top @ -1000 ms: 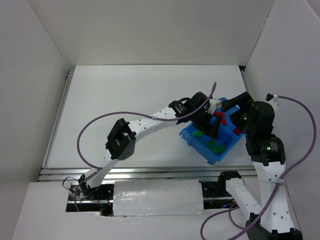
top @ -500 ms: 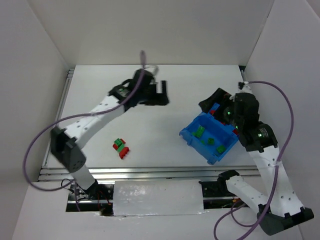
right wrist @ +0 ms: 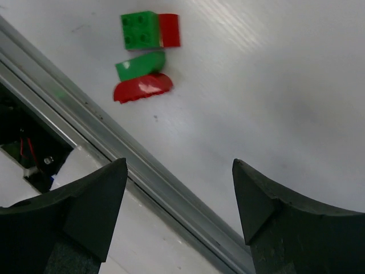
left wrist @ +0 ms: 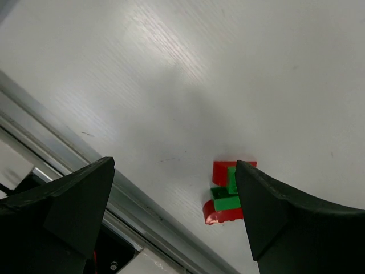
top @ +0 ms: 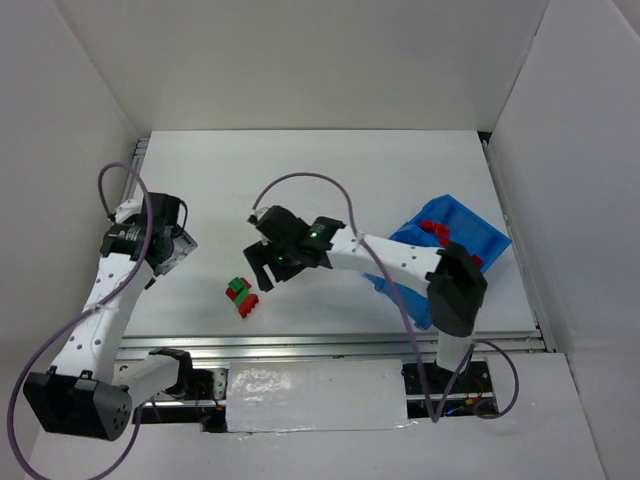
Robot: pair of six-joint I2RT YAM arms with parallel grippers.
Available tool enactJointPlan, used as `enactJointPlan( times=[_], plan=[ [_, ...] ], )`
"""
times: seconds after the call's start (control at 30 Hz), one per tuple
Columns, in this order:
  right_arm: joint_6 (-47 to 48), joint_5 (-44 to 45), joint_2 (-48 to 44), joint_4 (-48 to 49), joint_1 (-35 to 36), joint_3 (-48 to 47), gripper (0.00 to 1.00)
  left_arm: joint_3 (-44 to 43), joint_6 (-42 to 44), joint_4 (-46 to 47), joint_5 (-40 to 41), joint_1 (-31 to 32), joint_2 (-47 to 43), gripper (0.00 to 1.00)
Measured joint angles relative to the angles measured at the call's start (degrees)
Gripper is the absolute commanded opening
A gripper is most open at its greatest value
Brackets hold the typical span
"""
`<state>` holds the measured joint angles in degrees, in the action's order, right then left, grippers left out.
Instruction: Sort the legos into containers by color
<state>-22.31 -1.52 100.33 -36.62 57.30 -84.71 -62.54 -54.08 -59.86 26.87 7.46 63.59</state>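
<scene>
Left arm [top: 100, 300], right arm [top: 392, 258]: white link shells, black joint housings [top: 455, 290]. Purple cables [top: 300, 178] loop off each wrist. Green indicator light [top: 312, 237] on right wrist. Jaws dark grey, wedge-shaped.

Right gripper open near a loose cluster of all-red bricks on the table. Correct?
Not all red. The right wrist view shows the cluster of small plastic bricks holds two green and two red pieces. The right gripper is open near it.

legos [right wrist: 141, 31]: glossy plastic | table [right wrist: 274, 85]: matt — finely ribbed | rail [right wrist: 171, 197]: dull metal | bin [top: 468, 226]: smooth plastic
</scene>
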Motion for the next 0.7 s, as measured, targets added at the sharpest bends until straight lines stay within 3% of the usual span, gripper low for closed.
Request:
enactJointPlan(
  times=[0.3, 0.7],
  plan=[
    [5.2, -0.6, 19.3, 1.1, 5.5, -20.1, 0.79, -1.1, 1.5, -3.2, 2.4, -7.2, -5.1, 0.99],
    [6.3, 4.9, 32.2, 4.1, 6.8, -24.4, 0.64, -7.0, 7.9, -3.6, 2.3, -10.6, -4.8, 0.99]
  ],
)
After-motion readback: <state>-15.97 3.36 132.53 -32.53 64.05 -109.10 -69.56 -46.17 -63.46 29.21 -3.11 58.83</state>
